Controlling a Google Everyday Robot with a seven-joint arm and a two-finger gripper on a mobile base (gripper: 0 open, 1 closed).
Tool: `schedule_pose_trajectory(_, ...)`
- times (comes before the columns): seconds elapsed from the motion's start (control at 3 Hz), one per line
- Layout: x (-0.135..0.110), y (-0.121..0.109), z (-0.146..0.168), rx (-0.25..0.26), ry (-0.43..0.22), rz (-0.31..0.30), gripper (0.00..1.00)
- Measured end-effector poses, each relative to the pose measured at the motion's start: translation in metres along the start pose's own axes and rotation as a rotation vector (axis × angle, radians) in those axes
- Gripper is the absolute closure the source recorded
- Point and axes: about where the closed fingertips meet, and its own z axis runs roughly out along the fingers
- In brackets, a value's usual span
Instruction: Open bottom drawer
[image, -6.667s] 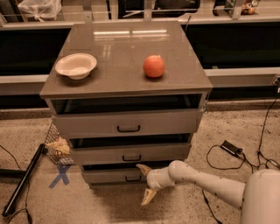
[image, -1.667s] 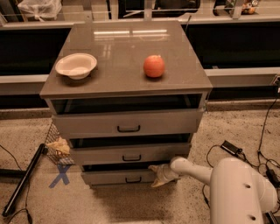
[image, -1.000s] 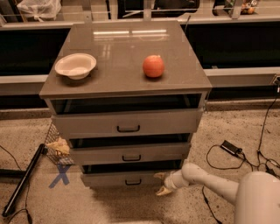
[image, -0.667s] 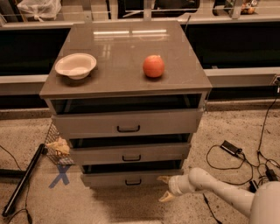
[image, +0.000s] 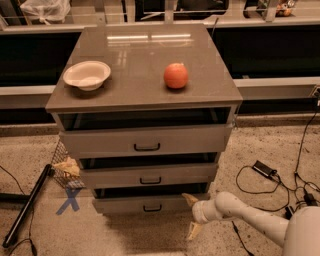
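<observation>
The bottom drawer (image: 150, 204) is the lowest, slimmest grey-taupe front of the cabinet, with a small black bar handle (image: 152, 208) at its centre. It stands pulled out a little, with a dark gap above it. My gripper (image: 191, 215) hangs just off the drawer's right front corner, low near the floor. Its two pale fingers are spread wide apart, one pointing up toward the drawer corner and one down, with nothing between them. The white arm (image: 250, 220) runs off to the lower right.
Middle drawer (image: 149, 175) and top drawer (image: 146, 141) are also slightly out. A white bowl (image: 86, 75) and an orange fruit (image: 176, 76) sit on the cabinet top. A black pole (image: 25, 206), a blue X mark (image: 69, 200) and a wire basket (image: 64, 168) lie left; cables (image: 280, 185) lie right.
My gripper has drawn back from the bottom drawer's handle to the right, past the drawer's front corner, and has sunk a little lower. The drawer itself has come out a little further.
</observation>
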Motion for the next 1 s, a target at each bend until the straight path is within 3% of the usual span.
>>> schedule_pose_trajectory(0.33, 0.007, -0.019, 0.019, -0.009, 0.057, 0.007, 0.00)
schedule_pose_trajectory(1.0, 0.037, -0.062, 0.050, 0.040, 0.123, 0.011, 0.02)
